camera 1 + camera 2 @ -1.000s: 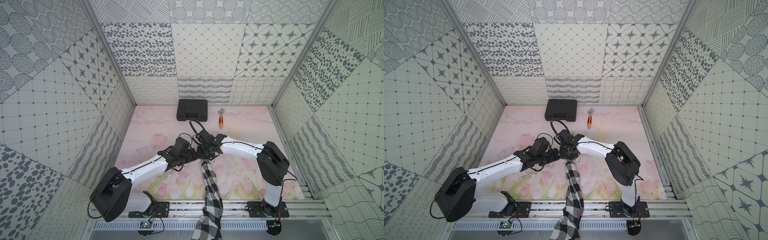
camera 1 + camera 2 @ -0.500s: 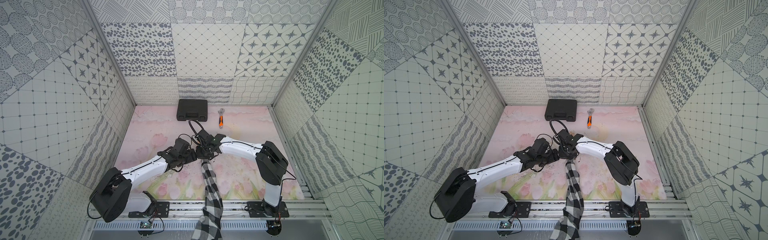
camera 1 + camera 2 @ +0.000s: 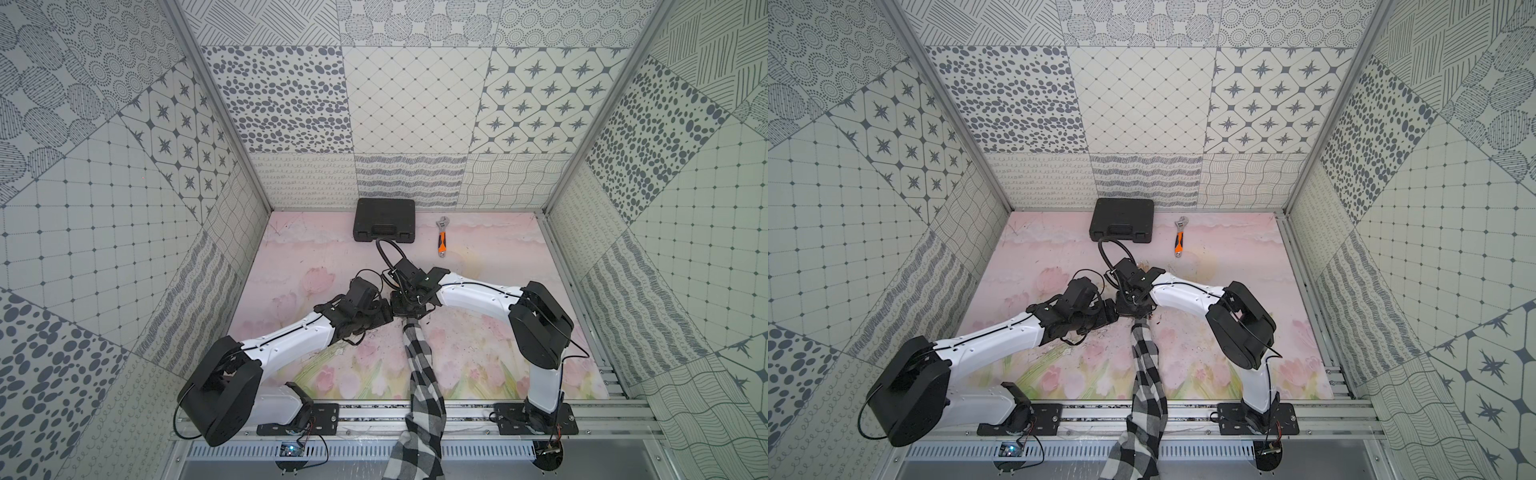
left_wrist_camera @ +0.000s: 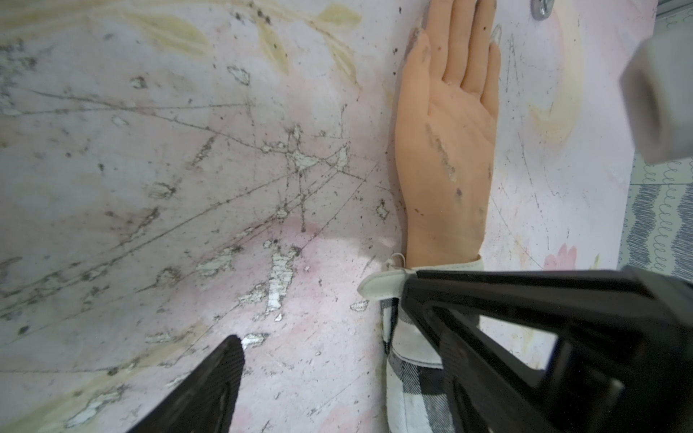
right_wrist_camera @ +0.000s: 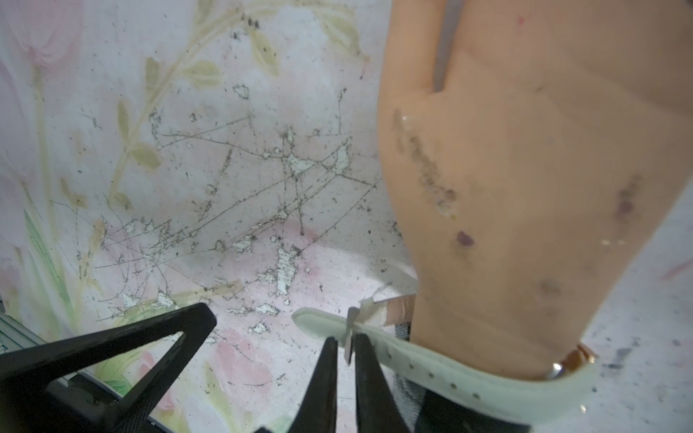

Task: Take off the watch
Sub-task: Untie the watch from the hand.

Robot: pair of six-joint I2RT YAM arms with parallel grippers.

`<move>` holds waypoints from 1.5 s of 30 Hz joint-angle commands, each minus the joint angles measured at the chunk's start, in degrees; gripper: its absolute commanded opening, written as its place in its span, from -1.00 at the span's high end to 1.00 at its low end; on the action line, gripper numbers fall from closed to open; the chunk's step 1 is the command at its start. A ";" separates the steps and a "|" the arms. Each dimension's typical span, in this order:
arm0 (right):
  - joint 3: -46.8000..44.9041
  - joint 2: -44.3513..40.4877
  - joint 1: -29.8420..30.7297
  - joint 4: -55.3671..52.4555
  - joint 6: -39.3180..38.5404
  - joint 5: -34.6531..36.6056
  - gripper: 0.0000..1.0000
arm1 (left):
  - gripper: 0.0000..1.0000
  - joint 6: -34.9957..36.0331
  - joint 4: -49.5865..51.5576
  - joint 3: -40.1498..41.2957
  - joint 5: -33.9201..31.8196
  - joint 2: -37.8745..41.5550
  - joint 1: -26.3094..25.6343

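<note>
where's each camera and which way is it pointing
Top views: high at the front, looking down toward the back wall; left arm, right arm, sleeve, case, wrench.
Left wrist: on the left arm, facing the dummy hand past the open left claw.
Right wrist: on the right arm; right claw pinches a tab on the watch.
Shared by both wrist views: dummy hand, watch.
</note>
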State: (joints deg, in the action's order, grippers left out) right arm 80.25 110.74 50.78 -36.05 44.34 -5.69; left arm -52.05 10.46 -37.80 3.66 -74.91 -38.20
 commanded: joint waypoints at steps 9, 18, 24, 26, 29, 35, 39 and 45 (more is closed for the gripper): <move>1.30 0.94 0.29 0.04 -0.17 1.53 1.00 | -0.68 -0.12 -1.32 0.36 -1.05 1.20 0.65; 0.87 -0.51 0.29 4.80 1.54 -3.97 1.00 | -0.68 0.20 -0.24 0.18 -1.49 2.07 1.28; -1.06 -1.96 0.33 9.13 2.19 -6.32 1.00 | -0.68 0.28 0.20 0.45 -1.75 2.66 1.57; -1.27 -2.45 0.33 9.06 2.04 -6.49 0.79 | -0.68 0.28 0.33 0.54 -1.68 2.65 1.63; -3.29 -4.73 0.34 10.35 2.19 -5.64 0.48 | -0.68 0.56 0.53 0.36 -1.55 2.41 1.72; -5.64 -11.05 0.34 8.30 -8.74 -0.45 0.05 | -0.68 0.68 0.84 -0.06 -1.11 2.40 2.03; -6.10 -12.64 0.46 5.49 -24.13 1.12 -0.06 | -0.68 0.37 1.28 -0.25 -1.34 2.53 2.21; -8.90 -11.91 2.44 7.39 -39.16 7.84 0.02 | -0.69 -2.49 2.59 0.16 0.35 1.74 5.38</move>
State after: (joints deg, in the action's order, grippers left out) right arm 73.23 98.70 51.90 -30.06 16.75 -2.92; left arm -52.42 11.55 -37.50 2.66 -72.88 -35.16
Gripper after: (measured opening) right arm 0.494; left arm 0.842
